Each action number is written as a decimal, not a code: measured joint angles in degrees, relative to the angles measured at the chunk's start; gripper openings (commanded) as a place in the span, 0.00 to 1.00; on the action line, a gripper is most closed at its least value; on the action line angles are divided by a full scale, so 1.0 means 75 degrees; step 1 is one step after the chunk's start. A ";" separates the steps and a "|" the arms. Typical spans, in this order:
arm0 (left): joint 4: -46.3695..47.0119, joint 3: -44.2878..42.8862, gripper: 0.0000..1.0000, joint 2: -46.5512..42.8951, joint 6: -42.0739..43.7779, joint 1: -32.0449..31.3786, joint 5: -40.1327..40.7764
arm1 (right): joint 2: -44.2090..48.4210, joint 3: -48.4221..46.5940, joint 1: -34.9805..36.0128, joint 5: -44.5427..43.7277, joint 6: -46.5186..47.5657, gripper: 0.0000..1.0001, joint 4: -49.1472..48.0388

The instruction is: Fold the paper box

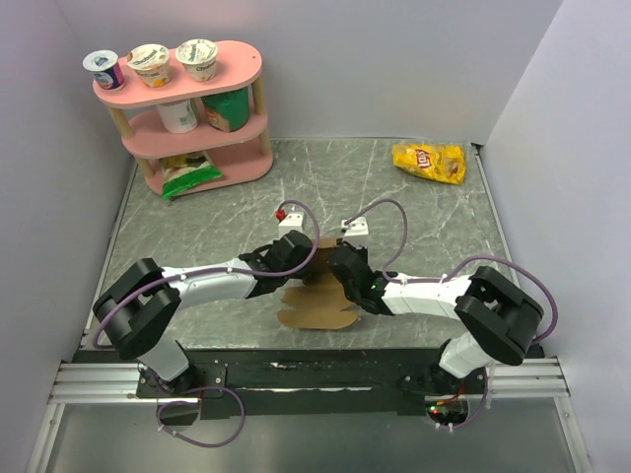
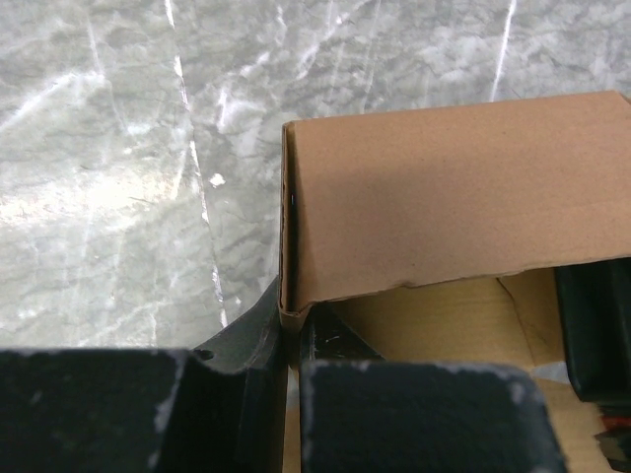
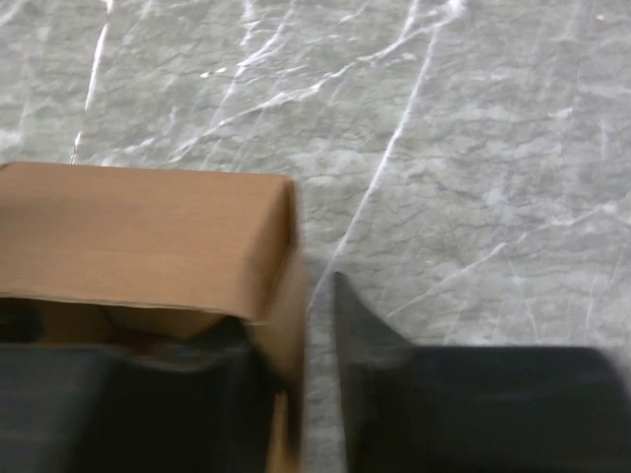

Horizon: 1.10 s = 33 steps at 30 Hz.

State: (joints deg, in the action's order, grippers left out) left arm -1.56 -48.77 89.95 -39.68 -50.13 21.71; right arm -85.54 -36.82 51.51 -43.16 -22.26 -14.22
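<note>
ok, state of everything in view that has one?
paper box: partly folded, walls up, near flap lying flat.
left gripper: jaws shut on a box wall.
right gripper: jaws open, straddling the box's end wall.
chip bag: lying flat, closed.
yogurt cups: upright on the shelf.

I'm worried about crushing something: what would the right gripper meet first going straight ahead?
Likely the paper box: its side wall stands between the right gripper's fingers. Beyond that, only table shows, though depth is unclear.
</note>
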 measured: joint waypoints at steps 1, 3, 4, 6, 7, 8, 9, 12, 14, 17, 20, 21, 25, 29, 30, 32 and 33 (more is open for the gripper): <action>0.0000 0.0000 0.05 0.0000 -0.0003 -0.0026 -0.0006 | -0.0006 -0.0009 0.0023 0.0026 -0.0038 0.04 0.0015; 0.0000 0.0000 0.05 0.0000 0.0006 -0.0064 0.0003 | -0.0020 -0.0047 0.0047 0.0052 -0.0061 0.00 0.0128; 0.0000 0.0000 0.05 0.0000 0.0006 -0.0070 0.0009 | -0.0032 -0.0064 0.0047 0.0047 -0.0076 0.00 0.0181; -0.0006 0.0000 0.05 0.0000 0.0006 -0.0079 0.0038 | -0.0044 -0.0102 0.0044 0.0041 -0.0082 0.00 0.0248; -0.0009 0.0000 0.05 0.0000 0.0006 -0.0079 0.0047 | -0.0044 -0.0102 0.0044 0.0041 -0.0082 0.00 0.0254; -0.0015 0.0000 0.05 0.0000 0.0006 -0.0079 0.0058 | -0.0044 -0.0102 0.0044 0.0035 -0.0082 0.00 0.0251; -0.0017 0.0000 0.05 -0.0003 0.0003 -0.0079 0.0061 | -0.0044 -0.0102 0.0038 0.0038 -0.0082 0.00 0.0251; -0.0041 0.0000 0.05 -0.0015 0.0006 -0.0079 0.0061 | -0.0041 -0.0087 0.0026 0.0047 -0.0067 0.00 0.0236; -0.0064 0.0000 0.05 -0.0029 0.0006 -0.0079 0.0064 | -0.0041 -0.0052 0.0026 0.0111 -0.0009 0.23 0.0163; -0.0125 0.0000 0.05 -0.0041 0.0012 -0.0076 0.0082 | -0.0017 -0.0026 -0.0047 0.0227 0.0050 0.65 0.0082; -0.0265 -0.0067 0.06 -0.0009 0.0009 0.0003 0.0117 | 0.0175 -0.0020 -0.0289 0.0321 0.0105 0.81 0.0315; -0.0338 -0.0134 0.06 0.0032 0.0015 0.0026 0.0114 | 0.0268 -0.0020 -0.0353 0.0411 0.0137 0.84 0.0428; -0.0635 -0.0495 0.06 0.0271 0.0137 0.0058 0.0146 | 0.0947 -0.0020 -0.0428 0.0819 0.0216 0.94 0.0912; -0.0901 -0.0781 0.06 0.0437 0.0262 0.0128 0.0128 | 0.2133 0.0090 -0.0440 0.1600 0.0364 1.00 0.1046; -0.0941 -0.0831 0.06 0.0469 0.0294 0.0160 0.0117 | 0.2535 0.0181 -0.0440 0.1856 0.0423 1.00 0.1067; -0.1040 -0.0941 0.07 0.0536 0.0358 0.0224 0.0102 | 0.3287 0.0303 -0.0440 0.2422 0.0510 0.99 0.1160; -0.1075 -0.0985 0.08 0.0562 0.0382 0.0251 0.0096 | 0.3643 0.0321 -0.0440 0.2678 0.0527 0.99 0.1282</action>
State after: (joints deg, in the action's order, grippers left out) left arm -9.63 -56.16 94.17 -36.82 -48.25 22.44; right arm -58.22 -34.41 48.21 -23.07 -18.31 -4.60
